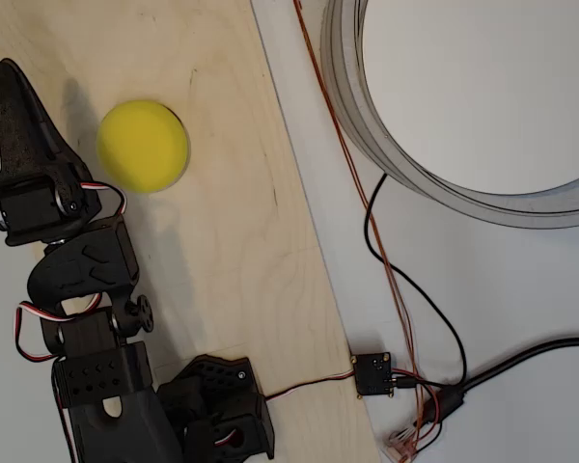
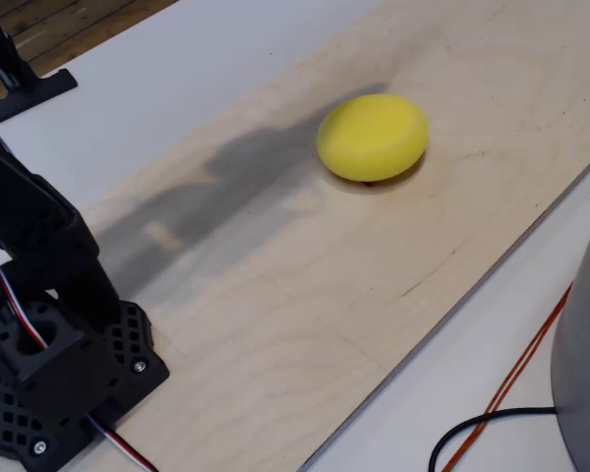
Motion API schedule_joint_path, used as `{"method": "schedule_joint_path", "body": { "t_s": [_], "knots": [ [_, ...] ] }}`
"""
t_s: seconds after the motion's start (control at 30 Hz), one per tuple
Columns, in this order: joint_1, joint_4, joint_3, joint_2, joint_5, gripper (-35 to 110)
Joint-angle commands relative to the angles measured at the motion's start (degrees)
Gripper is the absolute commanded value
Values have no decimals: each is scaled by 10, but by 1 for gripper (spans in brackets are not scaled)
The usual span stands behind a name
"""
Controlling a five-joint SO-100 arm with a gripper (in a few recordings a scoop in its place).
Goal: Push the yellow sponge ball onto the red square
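Overhead view: yellow sponge ball [image 1: 143, 146] upper left; fingers [image 1: 14, 96] pressed together beside it. Red barely peeks beneath; nudge gently.

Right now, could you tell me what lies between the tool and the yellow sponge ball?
Nothing but bare plywood board and shadow: in the overhead view the tool sits just left of the yellow sponge ball, apart from it.

from my station: yellow sponge ball [image 2: 373, 137] reads as matt, fine-pored foam. board [image 2: 305, 295] is pale, smooth plywood (faint grain, unvarnished look). arm [image 1: 77, 289] is matt black plastic, base perforated. tabletop [image 1: 521, 289] is smooth white.
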Motion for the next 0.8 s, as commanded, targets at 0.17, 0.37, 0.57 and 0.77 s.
{"method": "schedule_joint_path", "body": {
  "t_s": [0.17, 0.37, 0.57, 0.77],
  "knots": [
    [-15, -20, 18, 42, -38, 39],
    [-3, -14, -18, 33, -19, -1],
    [-4, -2, -38, -4, -6, -1],
    [-6, -2, -25, -4, -1, -1]
  ]
}}
